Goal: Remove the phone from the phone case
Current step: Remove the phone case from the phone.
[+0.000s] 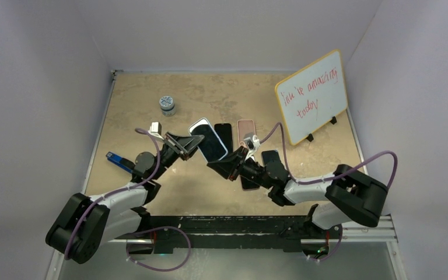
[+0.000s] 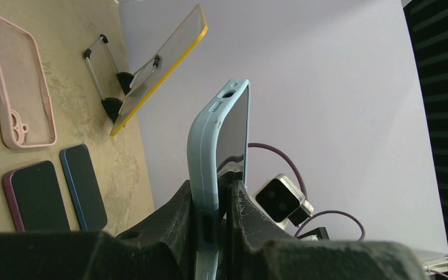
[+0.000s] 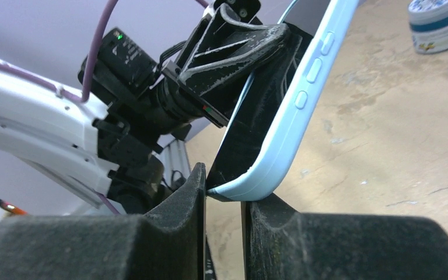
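While both arms meet over middle of tabletop [image 1: 151, 93], pale blue phone case [image 1: 208, 140] hangs raised clear of it, tilted, phone [image 2: 234, 128] seated inside, dark screen showing. Left gripper [image 2: 219, 192] clamped narrow across case's side edge: one finger on blue back, other on screen side. Right gripper [image 3: 224, 192] pinches case's lower corner, gap between fingers slim. On table beyond: black phone [image 1: 223, 134], empty pink case [image 1: 246, 129], small jar [image 1: 167, 104], whiteboard [image 1: 312, 104] with red writing propped far right
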`<action>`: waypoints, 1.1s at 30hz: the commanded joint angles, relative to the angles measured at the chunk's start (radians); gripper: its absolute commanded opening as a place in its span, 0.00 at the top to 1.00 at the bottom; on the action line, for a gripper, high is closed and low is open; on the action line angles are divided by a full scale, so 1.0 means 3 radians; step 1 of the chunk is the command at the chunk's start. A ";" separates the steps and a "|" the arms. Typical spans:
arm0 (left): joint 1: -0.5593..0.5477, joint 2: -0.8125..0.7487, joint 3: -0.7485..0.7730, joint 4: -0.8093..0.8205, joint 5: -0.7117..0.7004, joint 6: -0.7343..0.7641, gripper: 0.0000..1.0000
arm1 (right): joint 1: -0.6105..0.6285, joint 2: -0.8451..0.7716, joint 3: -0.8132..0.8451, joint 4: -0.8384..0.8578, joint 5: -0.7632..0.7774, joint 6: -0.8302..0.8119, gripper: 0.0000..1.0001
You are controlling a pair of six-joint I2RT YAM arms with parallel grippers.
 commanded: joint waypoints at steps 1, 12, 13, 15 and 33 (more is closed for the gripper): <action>-0.0029 0.0129 0.0266 -0.0577 0.0745 0.0243 1.00 | 0.0069 -0.0240 0.0075 -0.0675 -0.0245 -0.1339 0.99; 0.0041 0.0015 0.0698 -0.1397 0.1075 0.0932 1.00 | 0.0068 -0.0569 0.0294 -0.1583 -0.0274 -0.2347 1.00; 0.0045 0.0005 0.0712 -0.1440 0.1091 0.0985 1.00 | 0.0071 -0.0575 0.0290 -0.1598 -0.0268 -0.2327 1.00; 0.0072 -0.0032 0.0721 -0.1475 0.1097 0.1057 1.00 | 0.0069 -0.0597 0.0279 -0.1618 -0.0257 -0.2280 0.99; 0.0276 -0.0368 0.1223 -0.1562 0.1944 0.1918 1.00 | -0.0106 -0.1194 -0.0061 -0.1664 -0.0841 -0.1280 0.38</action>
